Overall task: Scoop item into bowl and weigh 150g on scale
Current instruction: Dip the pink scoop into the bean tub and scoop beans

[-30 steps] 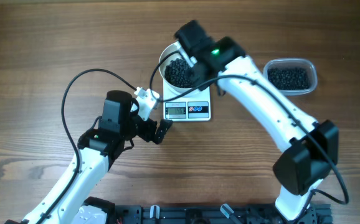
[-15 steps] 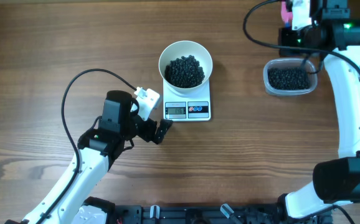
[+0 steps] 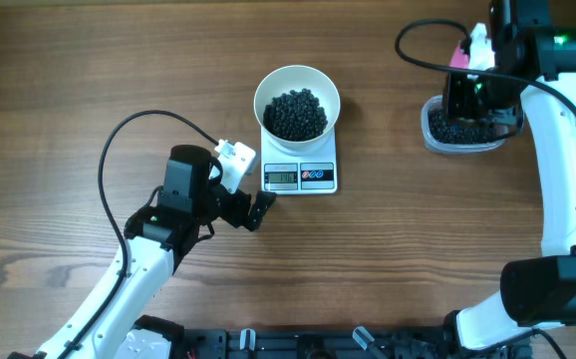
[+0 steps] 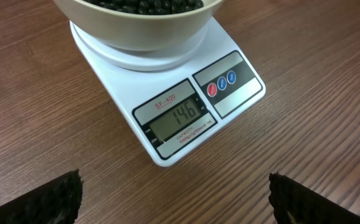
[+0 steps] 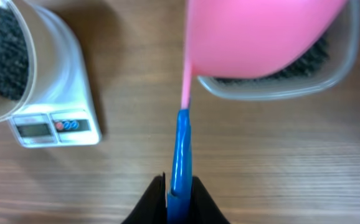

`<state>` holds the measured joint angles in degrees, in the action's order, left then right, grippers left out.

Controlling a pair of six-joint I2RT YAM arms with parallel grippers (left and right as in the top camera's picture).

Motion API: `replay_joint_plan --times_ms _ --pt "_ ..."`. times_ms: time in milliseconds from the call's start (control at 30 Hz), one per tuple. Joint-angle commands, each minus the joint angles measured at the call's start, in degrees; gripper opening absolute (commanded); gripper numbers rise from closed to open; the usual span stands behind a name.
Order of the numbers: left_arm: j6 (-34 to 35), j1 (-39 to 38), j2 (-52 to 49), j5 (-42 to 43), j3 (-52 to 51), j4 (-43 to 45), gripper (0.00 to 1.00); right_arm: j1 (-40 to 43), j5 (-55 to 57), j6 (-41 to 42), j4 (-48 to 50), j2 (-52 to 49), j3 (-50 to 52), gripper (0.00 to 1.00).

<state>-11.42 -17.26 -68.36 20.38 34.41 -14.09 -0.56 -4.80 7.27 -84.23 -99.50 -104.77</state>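
The white bowl [image 3: 297, 100] stands on the scale [image 3: 300, 176] with a heap of black beads [image 3: 296, 115] in it. In the left wrist view the scale [image 4: 167, 106] shows 146 on its display. My left gripper [image 3: 258, 211] rests wide open just off the scale's front left corner, nothing between its fingers [image 4: 49, 199]. My right gripper [image 3: 470, 98] hangs over the clear tub [image 3: 430, 135] at the right. It is shut on the blue handle [image 5: 181, 149] of a pink scoop [image 5: 261, 34], whose pink bowl covers most of the tub [image 5: 279, 90].
More black beads [image 3: 447, 130] lie in the clear tub. The left arm's cable [image 3: 119, 140] loops over the table left of the scale. A black rail [image 3: 298, 344] runs along the table's front edge.
My right arm has swung from above the bowl to the tub at the right and risen a little, scoop still held. The left arm has not moved.
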Motion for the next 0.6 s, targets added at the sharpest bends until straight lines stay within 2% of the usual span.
replay_joint_plan --times_ms 0,300,567 --pt "0.3 -0.2 0.0 -0.3 -0.1 0.1 1.00 0.1 7.6 -2.1 -2.9 -1.4 -1.4 0.05" --pt "0.3 -0.2 0.0 -0.3 -0.1 0.1 1.00 5.9 7.8 -14.9 -7.5 -7.1 -1.2 0.04" --pt "0.3 -0.2 0.0 -0.3 -0.1 0.1 1.00 8.9 11.9 -19.5 -0.7 -9.0 0.5 0.04"
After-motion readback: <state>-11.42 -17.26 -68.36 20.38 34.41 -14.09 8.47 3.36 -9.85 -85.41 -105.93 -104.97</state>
